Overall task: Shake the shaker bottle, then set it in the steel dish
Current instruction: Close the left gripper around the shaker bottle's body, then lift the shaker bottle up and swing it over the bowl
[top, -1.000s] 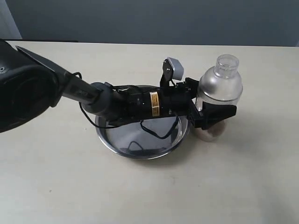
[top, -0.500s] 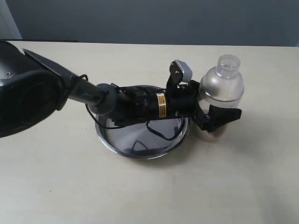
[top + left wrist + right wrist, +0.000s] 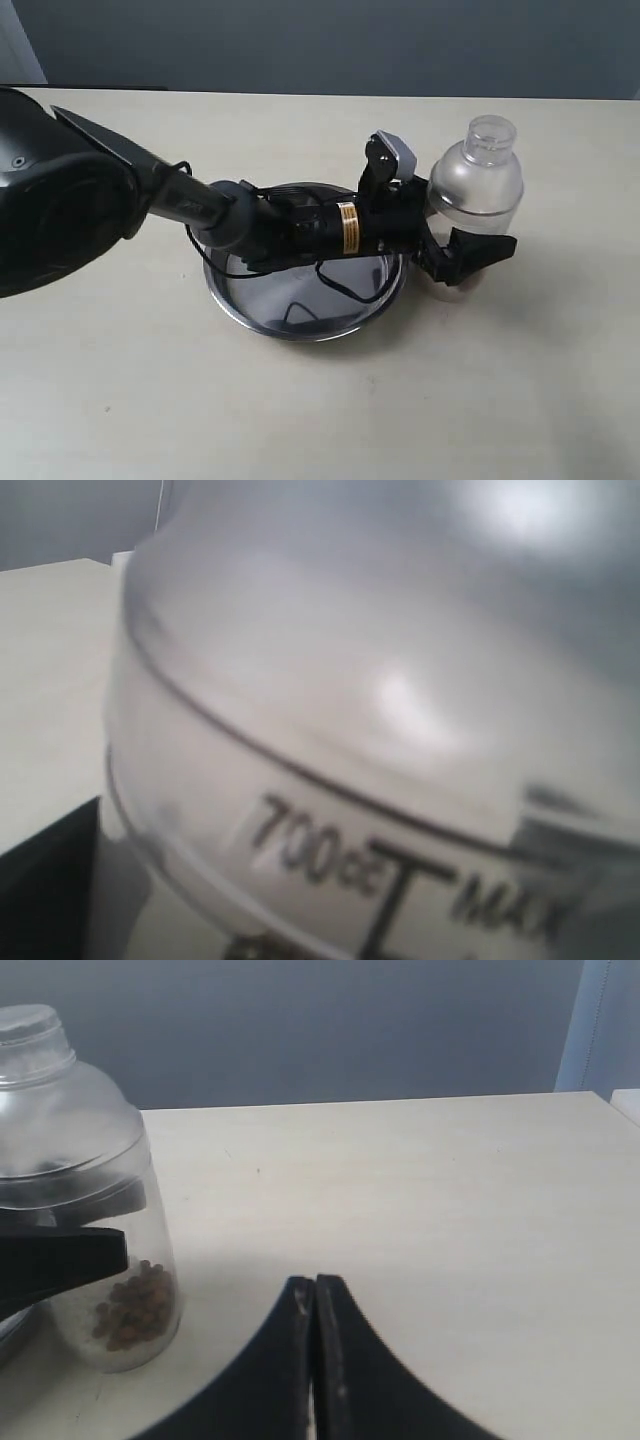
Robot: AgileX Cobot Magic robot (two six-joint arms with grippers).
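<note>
L tool (image 3: 466, 252) is open around the shaker bottle (image 3: 478, 182), just starting to close on it low on the body below the domed shoulder; one black finger (image 3: 492, 245) shows across the front, the other is hidden behind the plastic. The bottle is upright, outside the steel dish (image 3: 300, 330), just beside its rim on the R side in the exterior view. Its base is down at bench (image 3: 140, 400) level; can't tell for sure whether it's touching or a hair off. The cap (image 3: 490, 135) is on and pointing up. L arm (image 3: 250, 220) reaches across over the dish, w/ its reflection and a cable visible in the shiny pan. L wrist view is filled by the bottle wall (image 3: 380, 710), blurred and v. close, w/ printed marking (image 3: 320, 845) reading "700cc" and part of "MAX"; a dark bit of finger (image 3: 40, 880) sits at the edge of that pic. R wrist view shows the bottle (image 3: 90, 1160) from the side w/ the L tool's finger (image 3: 60, 1257) across it, and brown grains (image 3: 135, 1305) settled at the bottom. R tool (image 3: 315, 1360) is clenched, fingers pressed together w/ nothing between them, well above bare bench (image 3: 420, 1210), near the bottle but not touching it. R tool doesn't show in the exterior view.
</note>
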